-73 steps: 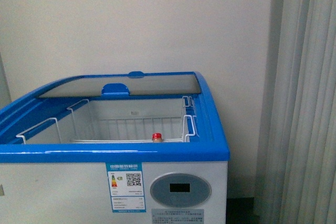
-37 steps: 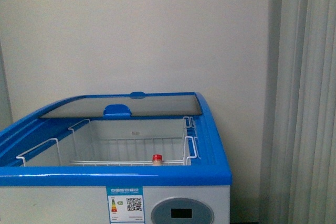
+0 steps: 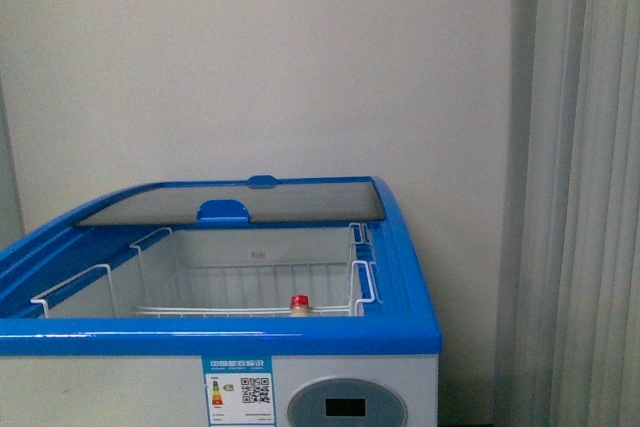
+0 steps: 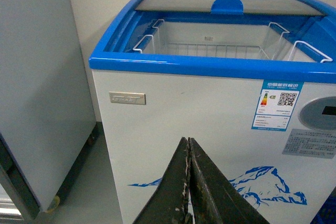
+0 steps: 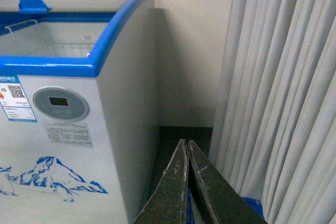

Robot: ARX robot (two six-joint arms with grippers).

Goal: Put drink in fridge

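Drink [image 3: 299,302] stands inside the fridge [image 3: 330,331], its red cap just behind the front rim, while the left gripper [image 4: 189,182] and right gripper [image 5: 187,182] are closed on nothing, so placement appears complete and sliding the glass lid [image 3: 230,202] shut likely remains.

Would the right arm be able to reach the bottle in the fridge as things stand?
Probably not directly: the right gripper is shut, low in front of the fridge, whose blue rim stands between it and the red-capped bottle; the open top leaves overhead access.
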